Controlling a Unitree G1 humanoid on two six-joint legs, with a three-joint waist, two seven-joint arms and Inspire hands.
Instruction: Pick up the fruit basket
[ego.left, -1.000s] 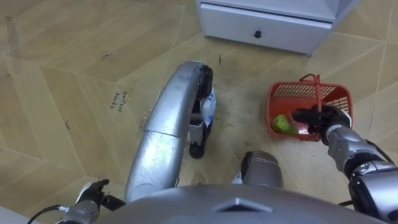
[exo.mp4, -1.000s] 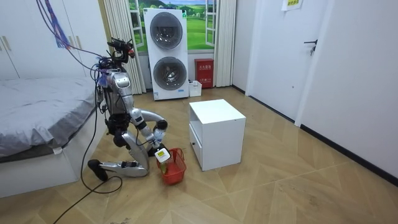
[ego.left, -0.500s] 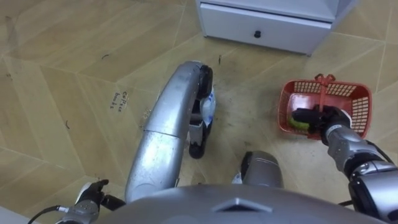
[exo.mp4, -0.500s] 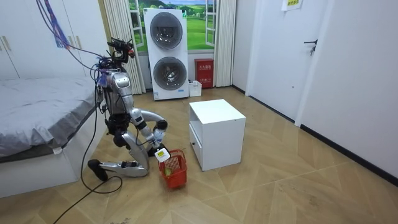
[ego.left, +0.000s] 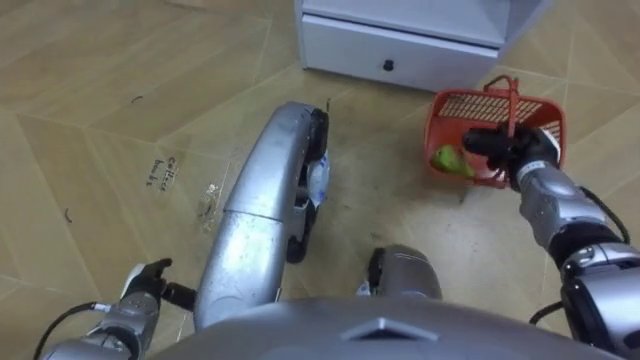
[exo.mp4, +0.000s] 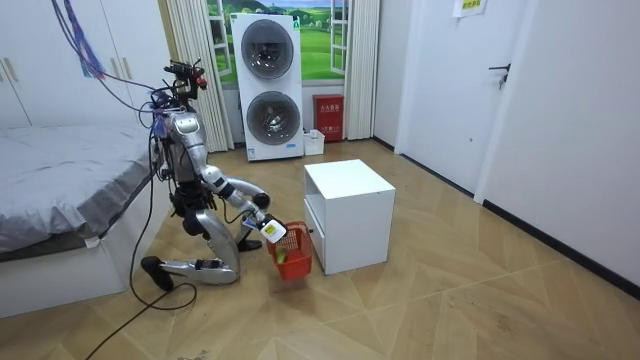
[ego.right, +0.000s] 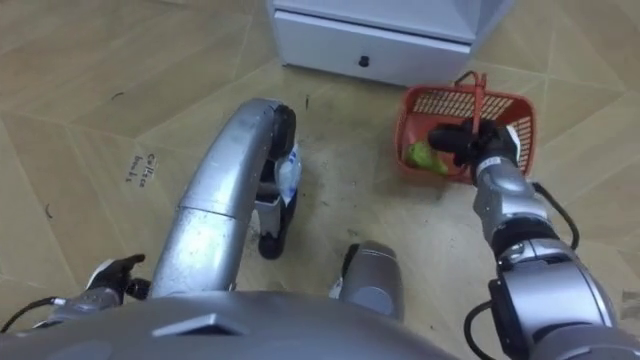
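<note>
**At the right robot hand: basket gripped by its handle, lift to be carried through**

Round the handle (ego.left: 513, 105) of the fruit basket (ego.left: 478, 108), the right robot hand (ego.left: 520, 152) has its fingers curled and grips the red bar. Just to the left of that hand, inside the basket, a green fruit (ego.left: 448, 161) lies against the near wall. The basket hangs tilted from the grip. In the room view it looks just clear of the floor (ego.left: 120, 110), though I cannot be sure its lower edge is free. Beyond the hand, close by, stands a white cabinet (ego.left: 430, 40) with a drawer knob (ego.left: 388, 65). Far to the hand's left, low beside the kneeling robot, is the left robot hand (ego.left: 140, 292), idle.

To do the lift well, I judge that the grip should stay firm and the basket should come straight up, slowly. That should let it level under the handle, so the fruit does not roll out over the low side. The basket should be kept away from the cabinet front, which is near enough to catch the rim on a swing.
</note>
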